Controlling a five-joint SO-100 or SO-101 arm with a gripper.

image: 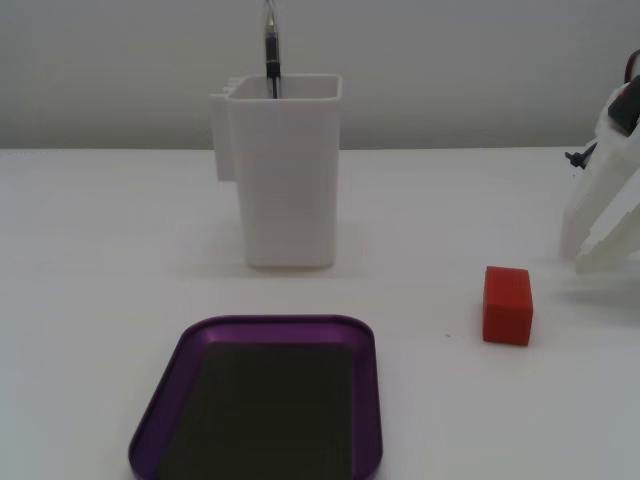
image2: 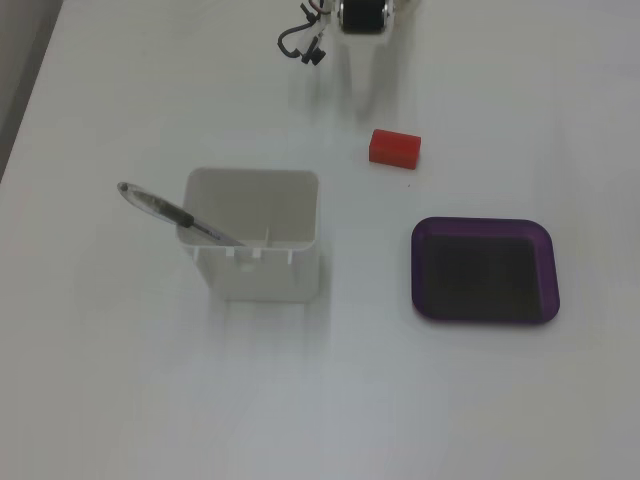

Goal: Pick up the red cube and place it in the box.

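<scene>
The red cube (image: 508,305) sits on the white table, to the right of the box in a fixed view; it also shows in the other fixed view (image2: 394,147). The box, a shallow purple tray (image: 275,325) with a dark floor, lies empty at the front; seen from above (image2: 482,224) it lies below and right of the cube. My white gripper (image: 578,260) is at the right edge, just behind and right of the cube, its fingers shut and empty. From above, the gripper (image2: 362,80) hangs above the cube, pale against the table.
A tall white container (image: 290,180) holding a pen (image: 271,50) stands behind the tray; from above the container (image2: 255,270) is left of the tray and the pen (image2: 170,212) leans out to the left. A cable (image2: 300,45) hangs by the arm.
</scene>
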